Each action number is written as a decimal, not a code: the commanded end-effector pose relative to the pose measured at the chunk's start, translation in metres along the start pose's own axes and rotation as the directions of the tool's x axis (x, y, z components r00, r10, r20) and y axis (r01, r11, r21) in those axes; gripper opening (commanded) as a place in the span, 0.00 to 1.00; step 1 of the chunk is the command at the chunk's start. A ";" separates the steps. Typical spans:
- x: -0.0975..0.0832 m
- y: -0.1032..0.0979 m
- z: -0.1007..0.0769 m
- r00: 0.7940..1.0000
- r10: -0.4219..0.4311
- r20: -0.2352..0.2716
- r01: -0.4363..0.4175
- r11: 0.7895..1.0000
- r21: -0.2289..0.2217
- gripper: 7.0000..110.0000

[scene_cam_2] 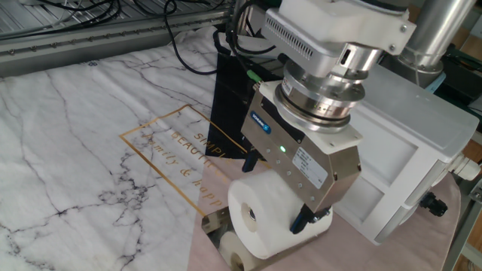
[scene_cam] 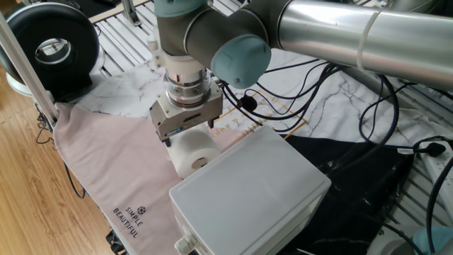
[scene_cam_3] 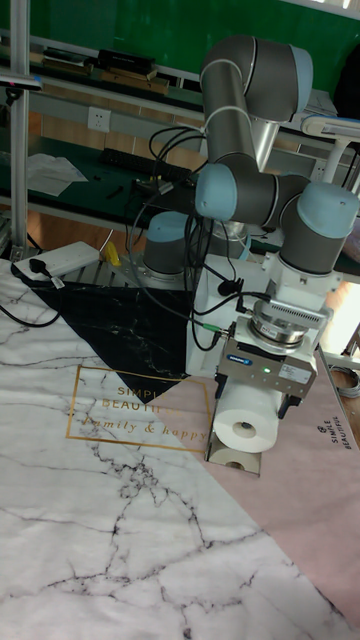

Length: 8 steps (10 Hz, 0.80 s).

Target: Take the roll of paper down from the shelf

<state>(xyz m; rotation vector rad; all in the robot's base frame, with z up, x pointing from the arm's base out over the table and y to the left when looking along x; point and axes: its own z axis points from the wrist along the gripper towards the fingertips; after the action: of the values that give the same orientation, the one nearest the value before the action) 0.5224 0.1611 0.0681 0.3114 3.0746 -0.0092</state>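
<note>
1. Tall fixed view: the roll of paper point(scene_cam_3: 244, 426) lies on its side on the shelf point(scene_cam_3: 238, 462), a small shiny plate on the cloth, core facing the camera
2. The other fixed view: the gripper point(scene_cam_2: 290, 218) sits over the roll at its 1 o'clock; a dark fingertip point(scene_cam_2: 300, 220) touches the roll's flank. Whether the jaws are pinching the roll or merely straddling it cannot be told (far finger hidden)
3. One fixed view: the pale grey box point(scene_cam: 251, 191) stands just beside the roll at 4 o'clock
4. Handling, as judged: light, soft, easily crushed. Grip across the curved flanks at mid-length, with moderate force
</note>
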 end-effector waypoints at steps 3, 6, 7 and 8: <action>0.003 0.010 -0.012 0.999 -0.026 -0.029 0.024 0.999 -0.040 0.36; -0.009 0.006 -0.034 0.996 -0.081 -0.033 0.081 0.997 -0.010 0.36; -0.015 0.006 -0.045 0.993 -0.111 -0.033 0.111 0.994 0.003 0.36; -0.023 0.005 -0.056 0.988 -0.149 -0.030 0.149 0.989 0.011 0.36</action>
<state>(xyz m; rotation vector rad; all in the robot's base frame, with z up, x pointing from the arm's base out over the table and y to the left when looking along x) 0.5324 0.1632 0.1014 0.1705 3.1120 -0.0163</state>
